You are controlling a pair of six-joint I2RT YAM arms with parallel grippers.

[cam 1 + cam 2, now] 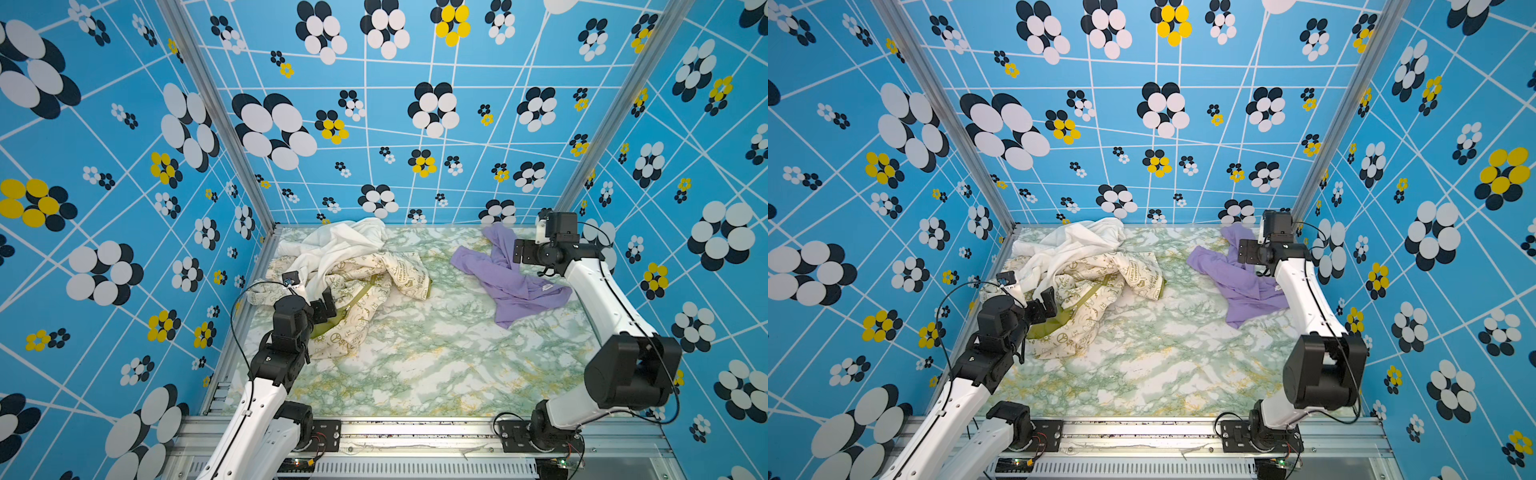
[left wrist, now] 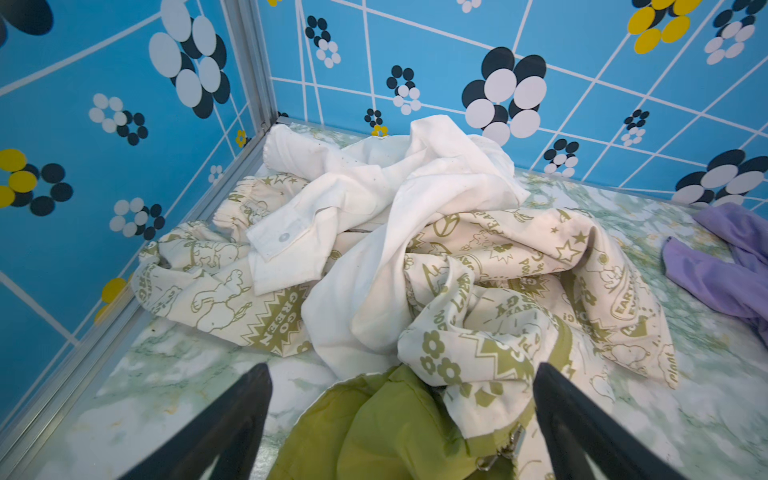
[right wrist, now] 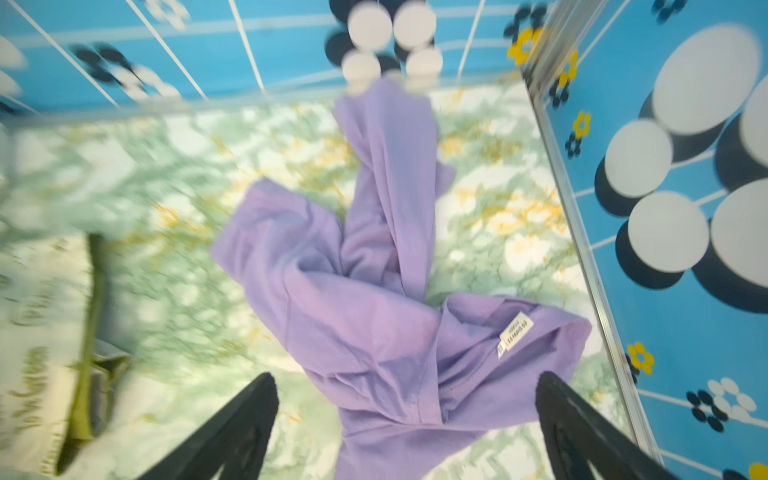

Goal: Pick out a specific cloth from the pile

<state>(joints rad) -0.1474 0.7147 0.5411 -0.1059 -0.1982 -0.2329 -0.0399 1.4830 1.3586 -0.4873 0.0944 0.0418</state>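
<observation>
Lavender cloth apart from pile, seemingly untouched

Your left arm reaches in along the near left side, left gripper spread wide and empty. Your right arm stretches to the far right, right gripper angled down, equally wide, empty.
</observation>
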